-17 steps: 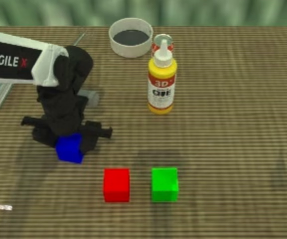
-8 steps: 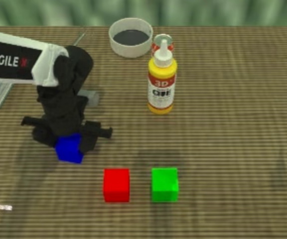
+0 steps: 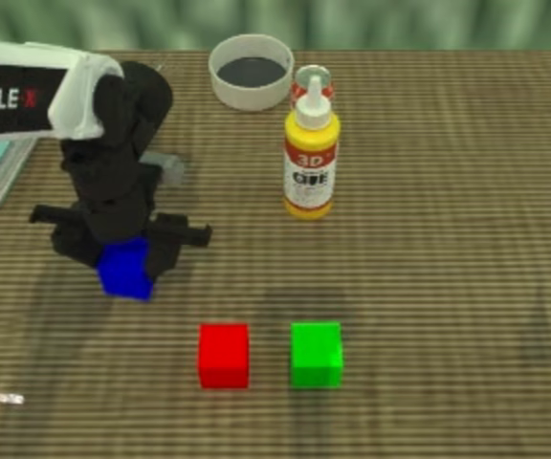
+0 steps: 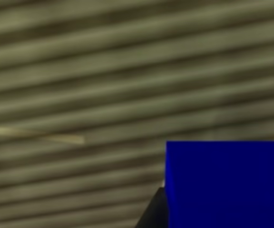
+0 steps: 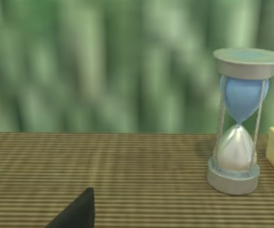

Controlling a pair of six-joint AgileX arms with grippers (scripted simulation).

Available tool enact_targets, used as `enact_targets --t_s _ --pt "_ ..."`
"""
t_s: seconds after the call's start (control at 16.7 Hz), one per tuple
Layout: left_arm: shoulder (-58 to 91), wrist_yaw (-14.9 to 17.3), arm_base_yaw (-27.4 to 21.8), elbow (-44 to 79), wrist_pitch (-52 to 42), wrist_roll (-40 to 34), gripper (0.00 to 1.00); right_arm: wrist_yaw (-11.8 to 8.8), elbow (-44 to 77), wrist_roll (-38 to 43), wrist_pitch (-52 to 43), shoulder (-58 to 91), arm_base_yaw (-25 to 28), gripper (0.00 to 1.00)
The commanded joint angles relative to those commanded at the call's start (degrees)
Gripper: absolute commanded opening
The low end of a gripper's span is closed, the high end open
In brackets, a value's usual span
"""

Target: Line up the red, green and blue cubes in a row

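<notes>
Fingers of the left gripper (image 3: 122, 260) clamp the blue cube (image 3: 124, 270), not yet in line with the red cube (image 3: 223, 355) and green cube (image 3: 316, 354) sitting side by side on the bench (image 3: 448, 239).

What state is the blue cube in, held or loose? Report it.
Held. The left claw is shut on the blue cube, apart from the red cube and green cube.
</notes>
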Motion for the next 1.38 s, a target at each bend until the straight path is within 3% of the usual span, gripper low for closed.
enact_targets --t_s 0.24,0.66,0.84,1.38 --pt "-3.53 0.01 0.39 3.63 -6.93 0.11 0.00 0.00 0.00 0.00 0.00 0.00 0.00 1.00" --pt "-2.07 -0.02 -1.84 5.84 -8.28 -1.91 0.00 0.00 0.00 0.00 0.00 0.00 0.00 1.00" --pt "2.36 -0.03 -7.78 13.19 -11.84 -9.41 0.00 0.00 0.00 0.00 0.00 0.00 0.00 1.00" --pt "17.18 0.05 -32.01 41.60 -24.79 -43.02 0.00 0.00 0.00 0.00 0.00 0.00 0.00 1.00"
